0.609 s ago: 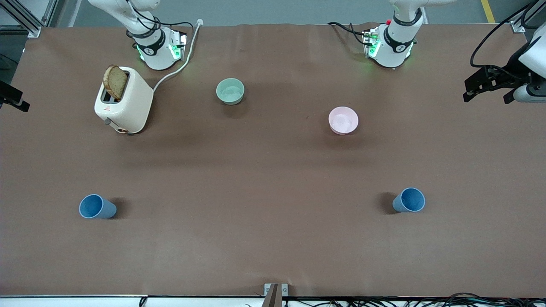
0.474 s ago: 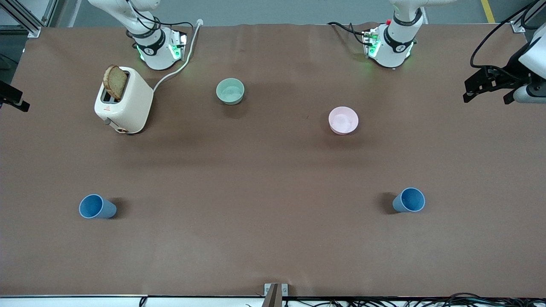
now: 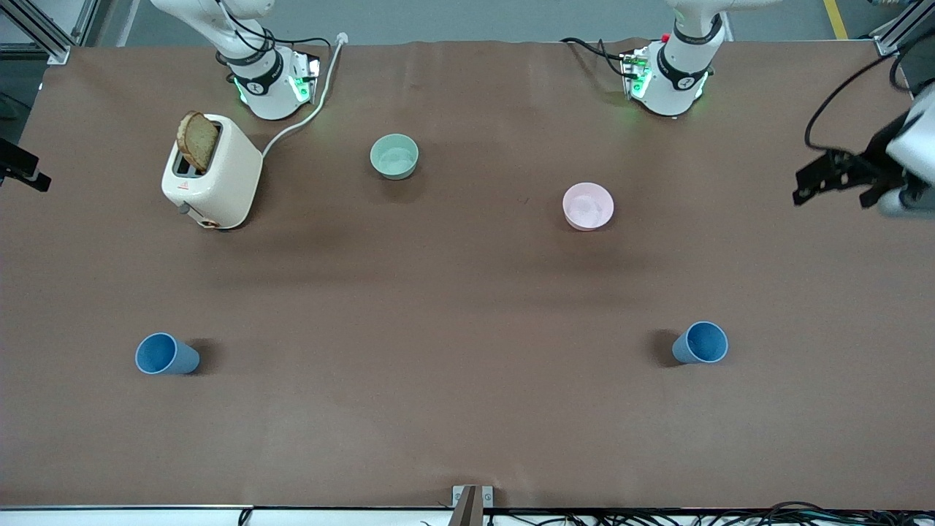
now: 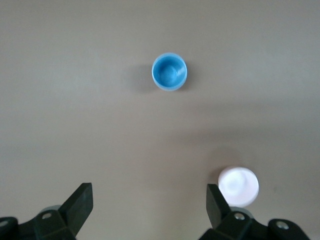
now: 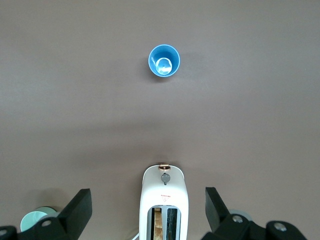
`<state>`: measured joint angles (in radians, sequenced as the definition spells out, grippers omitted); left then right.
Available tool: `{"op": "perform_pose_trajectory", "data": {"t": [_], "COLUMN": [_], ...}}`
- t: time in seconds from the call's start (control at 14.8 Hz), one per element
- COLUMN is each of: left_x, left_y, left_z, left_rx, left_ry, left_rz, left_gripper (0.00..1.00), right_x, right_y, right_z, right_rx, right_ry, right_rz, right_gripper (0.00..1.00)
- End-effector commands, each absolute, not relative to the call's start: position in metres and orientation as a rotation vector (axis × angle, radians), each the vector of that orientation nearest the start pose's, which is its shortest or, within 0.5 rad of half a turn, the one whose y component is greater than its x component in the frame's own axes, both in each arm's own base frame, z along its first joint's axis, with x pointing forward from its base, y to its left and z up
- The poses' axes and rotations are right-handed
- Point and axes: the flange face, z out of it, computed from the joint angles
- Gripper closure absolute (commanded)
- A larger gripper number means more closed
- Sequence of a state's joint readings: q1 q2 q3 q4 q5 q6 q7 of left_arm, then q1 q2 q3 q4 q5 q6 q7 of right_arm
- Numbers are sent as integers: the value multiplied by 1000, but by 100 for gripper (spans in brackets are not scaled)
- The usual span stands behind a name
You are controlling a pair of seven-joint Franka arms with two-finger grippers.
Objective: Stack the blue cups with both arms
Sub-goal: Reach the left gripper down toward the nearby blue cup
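Both jaw pairs stand spread wide and hold nothing. Left gripper (image 4: pixel 147 202): its two black fingers (image 4: pixel 80 200) frame bare tabletop in the left wrist view; in the front view it hangs over the table's edge at the left arm's end (image 3: pixel 833 179). Right gripper (image 5: pixel 147 207): fingers equally far apart, high over the toaster (image 5: pixel 164 197); only a dark piece at the table's edge by the right arm's end (image 3: pixel 22 172) shows in the front view, and it cannot be told for certain whether that is the gripper.

Blue cups: two, upright, mouths up, well apart. One (image 3: pixel 166 354) stands toward the corner at the right arm's end nearer the front camera, also seen in the right wrist view (image 5: pixel 164 61). Its twin (image 3: pixel 700 343) stands toward the left arm's end, also seen in the left wrist view (image 4: pixel 169 71).

Other items: mint-green bowl (image 3: pixel 394 155) and pink bowl (image 3: pixel 588 206) toward the edge where the bases stand; the toaster (image 3: pixel 212 172) carries a bread slice (image 3: pixel 197 140).
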<state>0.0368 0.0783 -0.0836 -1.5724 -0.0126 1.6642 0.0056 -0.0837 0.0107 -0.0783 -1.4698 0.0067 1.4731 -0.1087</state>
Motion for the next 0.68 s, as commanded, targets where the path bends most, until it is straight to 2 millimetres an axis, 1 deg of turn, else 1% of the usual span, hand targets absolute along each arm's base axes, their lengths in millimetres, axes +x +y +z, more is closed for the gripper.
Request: {"op": "perform_pose_trajectory", "data": {"t": [0.0,0.07,0.27,0.34,0.41,0.54,0.61], "left_x": [625,634,659,665,670,674,676], "left_y": [-24,-25,-22,-21,-21,-21,-20], "left_z": [520,495,431,411,390,358,345], "left_rx": [-3157,-3160,-3170,-3171,-3176,-3177,-3173], "left_ry": [70,69,60,57,54,58,60], "left_rz": [-58,-61,-52,-43,-26,25,27], "left_gripper": [0,0,0,0,0,0,1], "right_x": [540,542,571,582,594,616,625], "right_y": [-95,-103,-118,-129,-134,-146,-157], "right_z": [659,655,615,596,576,539,519], "right_rx": [-3124,-3121,-3122,-3121,-3118,-3066,-3055], "right_ry": [91,114,145,167,169,200,219], "right_rz": [1,3,17,27,33,12,2], "right_gripper": [0,0,0,0,0,0,0]}}
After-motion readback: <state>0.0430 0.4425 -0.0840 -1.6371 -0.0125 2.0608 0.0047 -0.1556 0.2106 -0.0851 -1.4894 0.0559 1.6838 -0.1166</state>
